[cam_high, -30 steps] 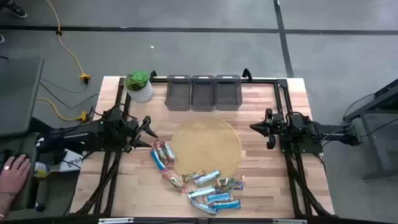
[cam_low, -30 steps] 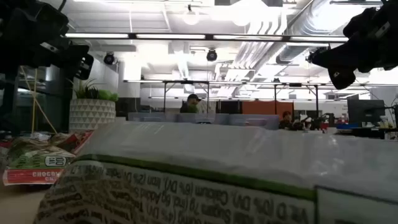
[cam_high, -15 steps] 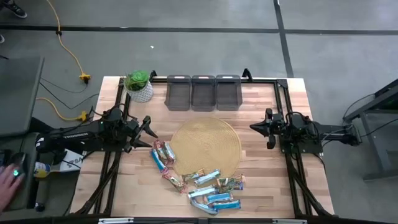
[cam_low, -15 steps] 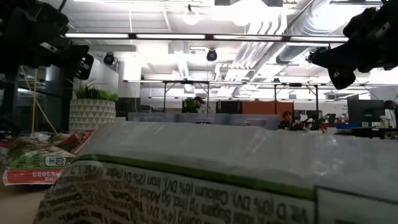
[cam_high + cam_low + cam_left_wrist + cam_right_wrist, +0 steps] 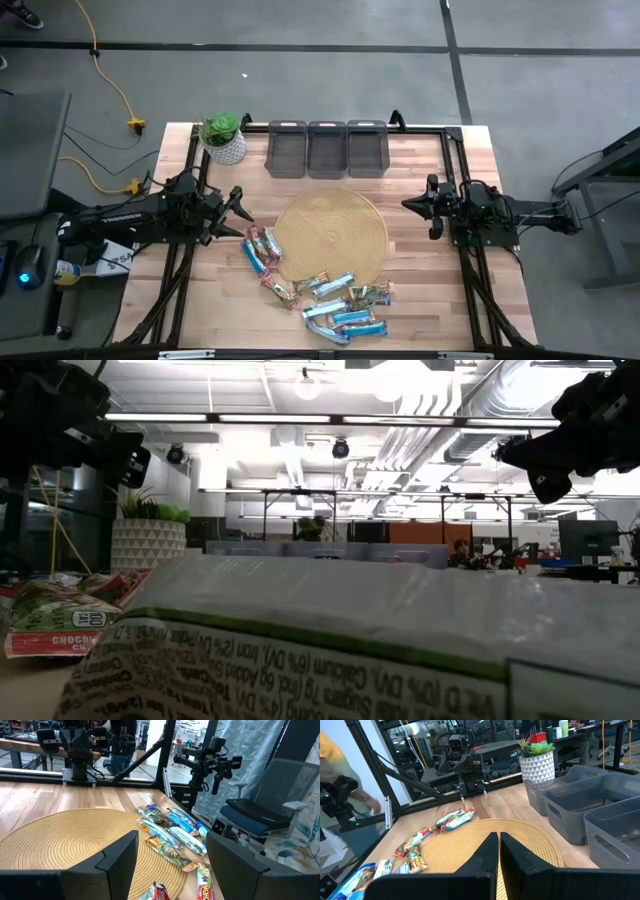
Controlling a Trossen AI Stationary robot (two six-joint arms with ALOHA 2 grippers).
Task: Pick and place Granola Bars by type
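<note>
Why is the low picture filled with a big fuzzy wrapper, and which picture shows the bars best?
In the low view one granola bar lies right against the lens, so it looks huge and its print is soft, while the ceiling lights behind glare white. The high view shows the whole pile of bars evenly lit but small. The left wrist view shows them closer, past the left hand.

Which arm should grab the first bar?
Left, probably. The left gripper hangs open right beside the nearest Granola Bars. The right gripper waits shut across the round woven mat, farther from the pile.
</note>
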